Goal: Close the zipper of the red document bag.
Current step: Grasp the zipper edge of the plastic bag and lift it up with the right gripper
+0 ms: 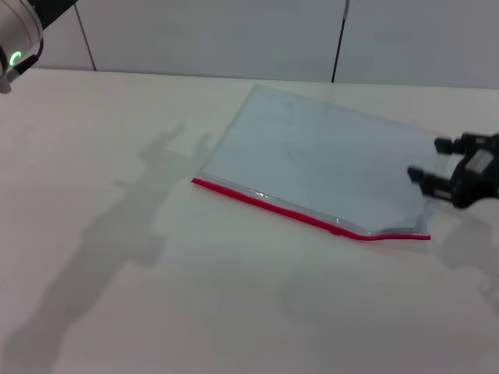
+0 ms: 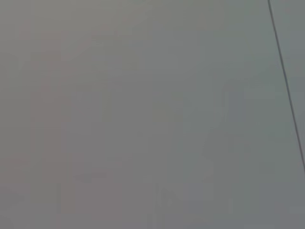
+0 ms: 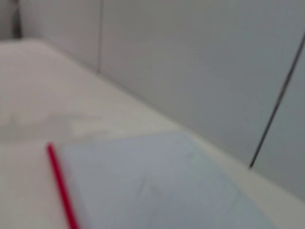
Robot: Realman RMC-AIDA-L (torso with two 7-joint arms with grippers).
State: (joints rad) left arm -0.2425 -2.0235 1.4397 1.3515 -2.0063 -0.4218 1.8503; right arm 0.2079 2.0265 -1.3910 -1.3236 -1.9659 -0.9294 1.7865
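The red document bag (image 1: pixel 312 160) lies flat on the white table (image 1: pixel 117 296), a pale translucent pouch set at an angle. Its zipper (image 1: pixel 273 205) is the bright red strip along the long edge nearest me. That edge buckles slightly near its right end. I cannot pick out the slider for certain. My right gripper (image 1: pixel 429 160) hovers open at the bag's right short edge, its black fingers (image 1: pixel 417 175) spread over that corner. The right wrist view shows the bag (image 3: pixel 152 186) and the zipper (image 3: pixel 59 183) from close by. My left arm (image 1: pixel 15 39) is raised at the far left.
A grey panelled wall (image 1: pixel 234 35) with dark seams runs behind the table's far edge. The left wrist view shows only that wall (image 2: pixel 143 114). Shadows of both arms fall on the tabletop left of and in front of the bag.
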